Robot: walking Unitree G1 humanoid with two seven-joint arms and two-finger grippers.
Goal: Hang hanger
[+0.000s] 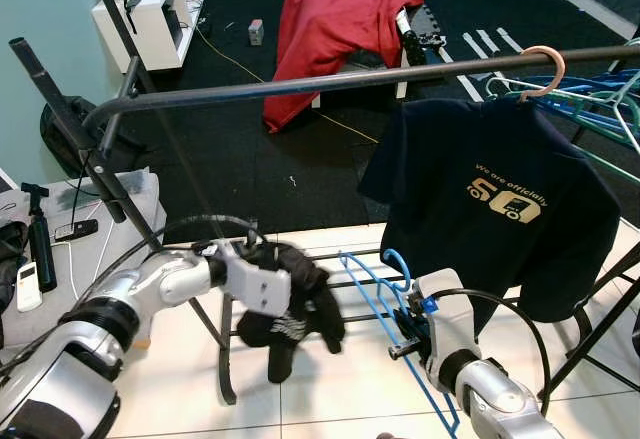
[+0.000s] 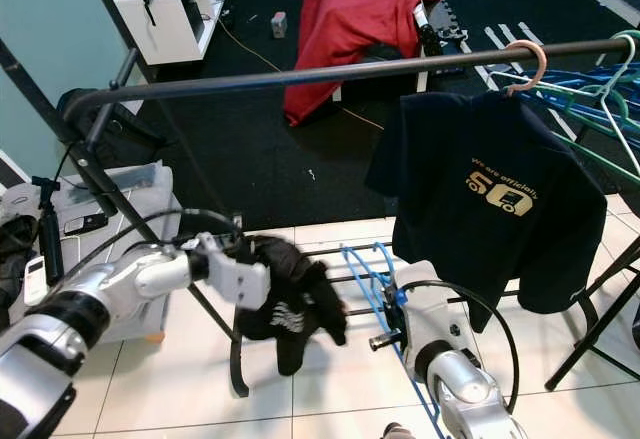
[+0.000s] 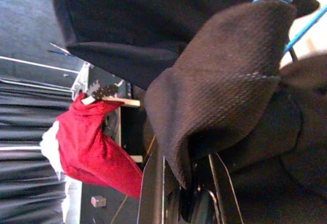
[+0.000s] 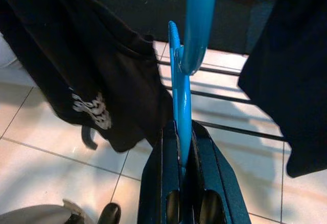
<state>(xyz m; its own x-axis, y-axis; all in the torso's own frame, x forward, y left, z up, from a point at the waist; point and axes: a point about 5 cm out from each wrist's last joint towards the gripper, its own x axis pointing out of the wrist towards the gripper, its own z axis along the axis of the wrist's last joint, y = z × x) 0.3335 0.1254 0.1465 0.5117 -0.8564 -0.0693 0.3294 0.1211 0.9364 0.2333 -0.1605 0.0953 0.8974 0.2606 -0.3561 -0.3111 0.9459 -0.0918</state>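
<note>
The right claw (image 4: 180,147) is clamping a blue hanger (image 1: 372,284); the left claw (image 1: 262,284) is gripping a black garment (image 1: 295,304) below the rail (image 1: 330,81).

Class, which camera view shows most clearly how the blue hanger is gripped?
The right wrist view: the blue hanger runs straight between the right gripper's shut jaws, hook above. Both eye views show the hanger's overall shape beside the black garment, but the grip itself is small. The left wrist view catches just a corner.
</note>
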